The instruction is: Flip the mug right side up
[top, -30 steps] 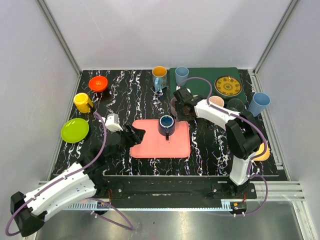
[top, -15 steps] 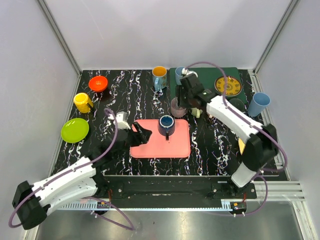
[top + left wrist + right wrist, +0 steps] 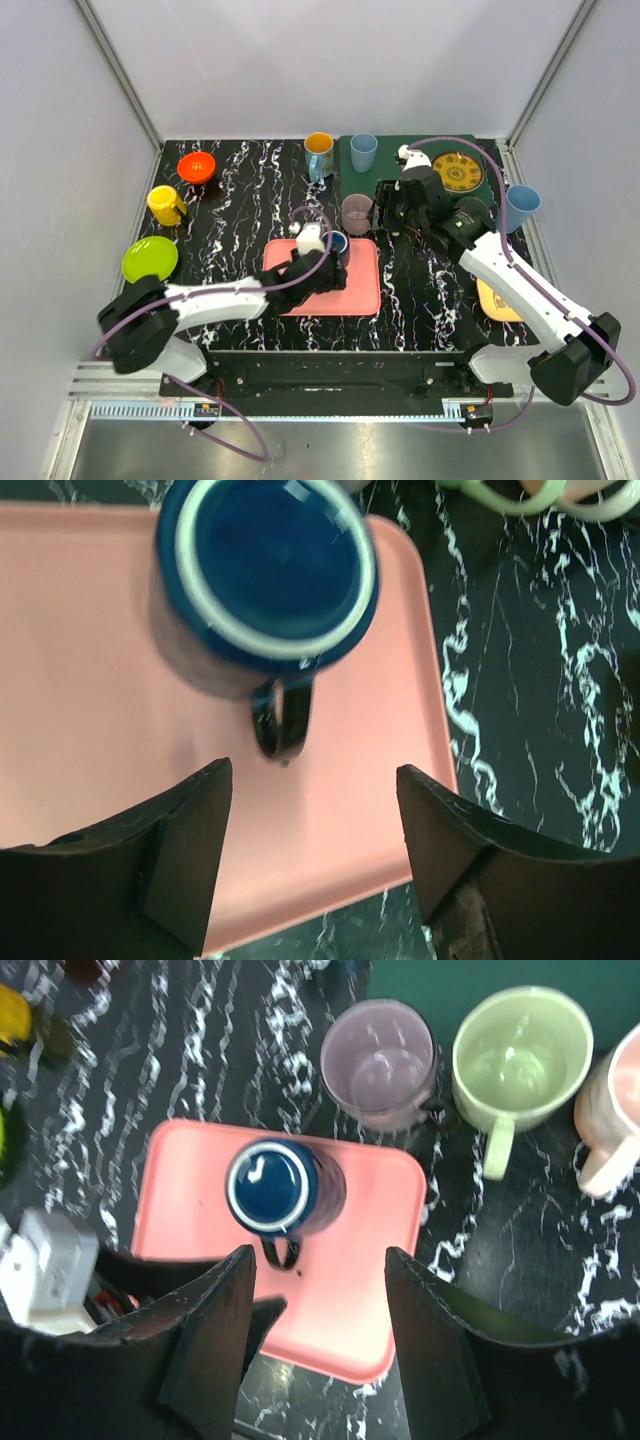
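Observation:
The dark blue mug (image 3: pixel 337 241) stands on the pink tray (image 3: pixel 365 285), a round blue face with a pale ring upward and its handle toward the near edge. My left gripper (image 3: pixel 335 272) is open just in front of it. In the left wrist view the mug (image 3: pixel 265 570) is above the open gripper (image 3: pixel 312 772), with the handle between the fingers' line and the mug body. My right gripper (image 3: pixel 385 215) is open, raised behind and to the right of the tray. It looks down on the mug (image 3: pixel 270 1185) from above, its gripper (image 3: pixel 318 1255) empty.
A purple cup (image 3: pixel 356 212) stands just behind the tray, with a pale green mug (image 3: pixel 520 1055) and a pink mug (image 3: pixel 615 1110) to its right. A green mat (image 3: pixel 445 143) with a patterned plate (image 3: pixel 456 172) is at the back. A yellow mug (image 3: pixel 165 205), red bowl (image 3: pixel 196 166) and green plate (image 3: pixel 150 260) are at the left.
My left arm has swung right across the tray until its gripper is just in front of the mug. My right gripper has risen beside the purple cup.

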Action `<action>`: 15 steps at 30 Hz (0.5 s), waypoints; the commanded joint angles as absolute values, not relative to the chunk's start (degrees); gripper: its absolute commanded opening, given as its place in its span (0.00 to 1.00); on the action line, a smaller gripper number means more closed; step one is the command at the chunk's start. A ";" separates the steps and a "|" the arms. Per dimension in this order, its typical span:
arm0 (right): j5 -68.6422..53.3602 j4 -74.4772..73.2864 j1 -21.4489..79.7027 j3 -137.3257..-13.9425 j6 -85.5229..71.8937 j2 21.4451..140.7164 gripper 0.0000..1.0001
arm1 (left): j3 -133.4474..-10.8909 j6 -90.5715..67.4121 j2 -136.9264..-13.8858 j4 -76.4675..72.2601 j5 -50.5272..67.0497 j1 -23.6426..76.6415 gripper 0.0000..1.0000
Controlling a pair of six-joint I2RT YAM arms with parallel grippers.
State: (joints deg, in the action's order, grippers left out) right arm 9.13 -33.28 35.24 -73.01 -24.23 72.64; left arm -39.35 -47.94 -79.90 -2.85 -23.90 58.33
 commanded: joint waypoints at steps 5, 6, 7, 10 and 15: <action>7.91 -34.54 35.77 -68.47 -24.26 66.80 0.61 | -57.19 -44.03 -91.57 6.23 -30.15 58.19 0.67; 7.82 -34.72 35.68 -68.21 -24.26 66.54 0.61 | -58.17 -44.03 -92.63 8.85 -29.80 57.92 0.67; 7.65 -34.63 35.68 -68.03 -24.34 66.36 0.61 | -59.05 -44.38 -94.46 10.18 -29.62 57.57 0.66; 7.47 -34.80 35.68 -67.94 -23.91 65.74 0.61 | -60.12 -45.17 -95.80 12.83 -28.83 56.78 0.65; 7.30 -34.46 35.68 -68.20 -23.73 65.74 0.62 | -59.24 -44.83 -95.98 13.62 -28.21 55.29 0.63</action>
State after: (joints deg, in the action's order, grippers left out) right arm 7.86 -35.81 35.27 -67.85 -24.21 66.39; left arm -58.46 -45.47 -95.94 11.51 -27.27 56.75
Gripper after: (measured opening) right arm 0.613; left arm 0.642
